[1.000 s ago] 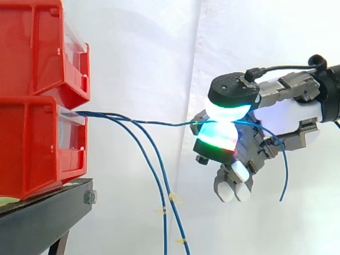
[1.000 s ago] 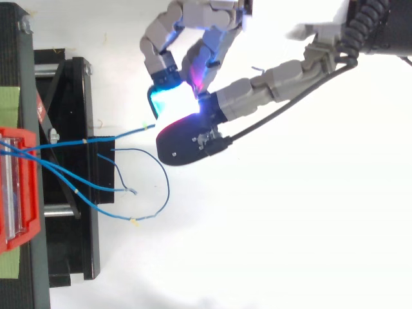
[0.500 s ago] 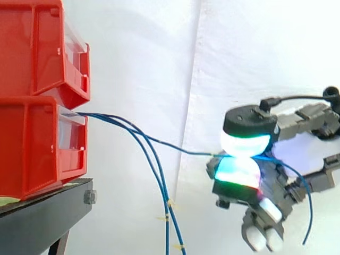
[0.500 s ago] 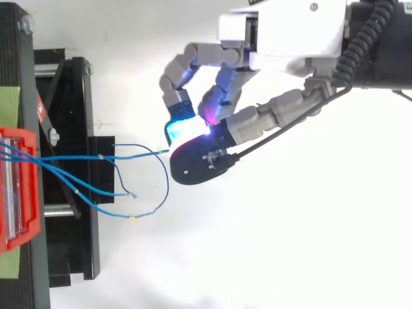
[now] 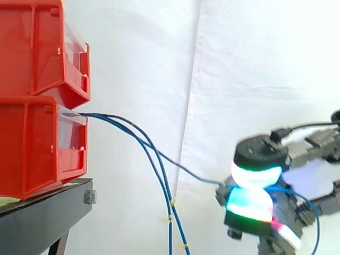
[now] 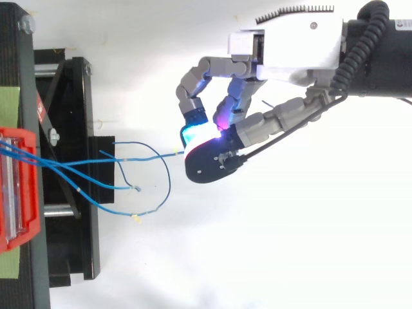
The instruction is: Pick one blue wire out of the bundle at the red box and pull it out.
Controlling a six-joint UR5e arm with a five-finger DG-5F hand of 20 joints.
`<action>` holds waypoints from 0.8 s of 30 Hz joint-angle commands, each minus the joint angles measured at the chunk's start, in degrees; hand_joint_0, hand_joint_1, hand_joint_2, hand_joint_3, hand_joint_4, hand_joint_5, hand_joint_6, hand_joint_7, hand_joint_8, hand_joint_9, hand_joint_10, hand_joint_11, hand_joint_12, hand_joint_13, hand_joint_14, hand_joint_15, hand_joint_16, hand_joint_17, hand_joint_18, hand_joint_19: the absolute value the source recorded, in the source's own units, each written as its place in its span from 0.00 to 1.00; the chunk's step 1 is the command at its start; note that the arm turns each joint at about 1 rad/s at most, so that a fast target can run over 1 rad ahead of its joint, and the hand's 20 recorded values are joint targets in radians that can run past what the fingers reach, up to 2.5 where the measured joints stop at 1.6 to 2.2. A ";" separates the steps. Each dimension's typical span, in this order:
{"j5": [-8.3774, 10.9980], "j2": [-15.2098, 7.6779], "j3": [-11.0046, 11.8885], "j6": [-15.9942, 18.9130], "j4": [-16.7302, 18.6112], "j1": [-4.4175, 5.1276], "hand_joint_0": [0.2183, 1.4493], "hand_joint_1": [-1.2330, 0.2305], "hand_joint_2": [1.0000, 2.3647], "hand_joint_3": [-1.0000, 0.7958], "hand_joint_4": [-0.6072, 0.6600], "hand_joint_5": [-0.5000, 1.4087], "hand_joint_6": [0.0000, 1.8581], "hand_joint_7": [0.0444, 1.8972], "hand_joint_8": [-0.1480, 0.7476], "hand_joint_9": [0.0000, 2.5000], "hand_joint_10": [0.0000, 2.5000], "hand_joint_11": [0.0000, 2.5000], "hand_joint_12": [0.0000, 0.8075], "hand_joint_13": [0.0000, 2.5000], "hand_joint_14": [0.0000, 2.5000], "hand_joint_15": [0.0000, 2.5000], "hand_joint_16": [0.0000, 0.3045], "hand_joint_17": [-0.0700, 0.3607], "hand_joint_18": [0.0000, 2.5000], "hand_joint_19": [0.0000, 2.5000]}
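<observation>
Gripping one thin blue wire (image 5: 194,176) between two glowing fingers (image 5: 260,154) of the grey robot hand (image 6: 270,121), pad pressed to pad, with the other digits curled underneath. Leaves the mouth of the lower red plastic bin (image 5: 26,143), slants down and to the right, and ends in the pinch, low in the side view and well apart from the bin. Past the pinch, curls on as a loose blue tail (image 5: 314,218).

Likely to handle as very light, limp yet a little springy. Smooth-jacketed too, so apt to slide through the pads under a hard tug. Bends rather than resists, so no pull reaches the bin end until the slack is gone; close to straight already between bin and pinch. Best held as here: on the free run, clear of the neighbours, laid across the broad faces of the pads. Whether tangled with the others inside the bin, cannot tell.

Counted:
- One hand.
- Two red bins, the upper red plastic bin (image 5: 26,48) stacked on the lower, on one black metal stand (image 5: 37,220).
- Three blue strands out of the lower bin in the side view: one held, plus two hanging blue wires (image 5: 166,191) drooping close together with small pale tags (image 5: 173,202).
- From above, loose ends looping over the stand, perhaps a fourth short one; cannot tell.
</observation>
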 commanded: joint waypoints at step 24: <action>-0.76 3.50 -17.19 0.06 9.60 0.53 0.33 0.32 0.00 0.61 0.49 0.21 0.51 0.68 0.62 0.45 0.01 0.27 0.58 0.37 0.01 0.26 0.22 0.51 0.31 0.20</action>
